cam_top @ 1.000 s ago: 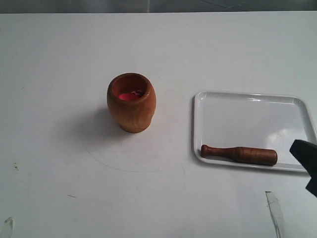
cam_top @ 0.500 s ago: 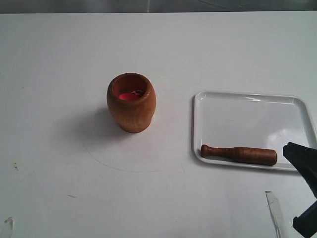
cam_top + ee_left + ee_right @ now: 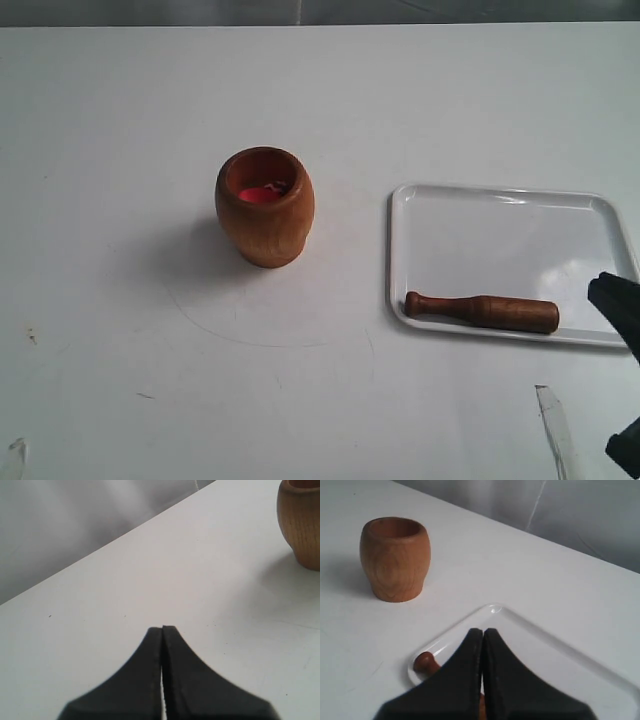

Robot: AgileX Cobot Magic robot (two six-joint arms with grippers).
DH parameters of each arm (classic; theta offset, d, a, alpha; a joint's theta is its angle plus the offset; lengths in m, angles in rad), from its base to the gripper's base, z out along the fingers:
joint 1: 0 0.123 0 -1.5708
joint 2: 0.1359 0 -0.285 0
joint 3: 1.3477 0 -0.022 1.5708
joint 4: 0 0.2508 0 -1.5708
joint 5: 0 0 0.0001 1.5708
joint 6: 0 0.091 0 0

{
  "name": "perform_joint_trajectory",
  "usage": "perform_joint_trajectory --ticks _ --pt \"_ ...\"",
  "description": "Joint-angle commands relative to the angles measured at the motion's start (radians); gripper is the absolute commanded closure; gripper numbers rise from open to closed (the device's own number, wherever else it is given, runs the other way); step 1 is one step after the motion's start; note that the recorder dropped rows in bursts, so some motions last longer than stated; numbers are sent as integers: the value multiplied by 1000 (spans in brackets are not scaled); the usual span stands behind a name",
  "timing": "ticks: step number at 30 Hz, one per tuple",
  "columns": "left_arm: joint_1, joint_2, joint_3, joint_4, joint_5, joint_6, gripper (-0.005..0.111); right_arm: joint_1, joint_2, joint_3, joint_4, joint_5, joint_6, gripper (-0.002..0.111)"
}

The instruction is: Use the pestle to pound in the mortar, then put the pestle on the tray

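white table (image 3: 120, 100), scuffed | grey backdrop (image 3: 600, 520) behind | pestle (image 3: 490, 311) in tray (image 3: 500, 230)

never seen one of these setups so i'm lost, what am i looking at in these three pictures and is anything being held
This is a robot with two arms at a white table. One picture comes from a camera off the arms that sees the whole scene. The other two come from a camera on each wrist, so the black wedge in each is that arm's own tool: the left tool and the right tool. Both are shut and hold nothing. On the table stands a rounded wooden mortar with something pink-red inside. Apart from it lies a white tray, and the dark wooden pestle lies flat in it, along one long edge. The right tool hovers by the tray.
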Motion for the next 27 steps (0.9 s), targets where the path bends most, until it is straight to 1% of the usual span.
perform_joint_trajectory --ticks 1,6,8,11,13,16,18,23,27 --pt "-8 -1 1 -7 -3 -8 107 -121 -42 3 -2 -10 -6 108" --pt "-8 -1 1 -7 -3 -8 107 -361 -45 3 -2 -10 44 108" --pt "-8 -1 1 -7 -3 -8 107 -439 -45 3 -2 -10 53 108" --pt "-8 -1 1 -7 -3 -8 107 -543 -45 3 30 -10 55 108" --pt "-8 -1 1 -7 -3 -8 107 -589 -45 3 55 -10 55 108" --pt "-8 -1 1 -7 -3 -8 107 -610 -45 3 61 -10 55 108" --pt "-8 -1 1 -7 -3 -8 107 -610 -50 3 61 -7 55 108" --pt "-8 -1 1 -7 -3 -8 107 -604 -156 3 61 9 55 108" --pt "-8 -1 1 -7 -3 -8 107 -604 -166 3 68 33 55 108"
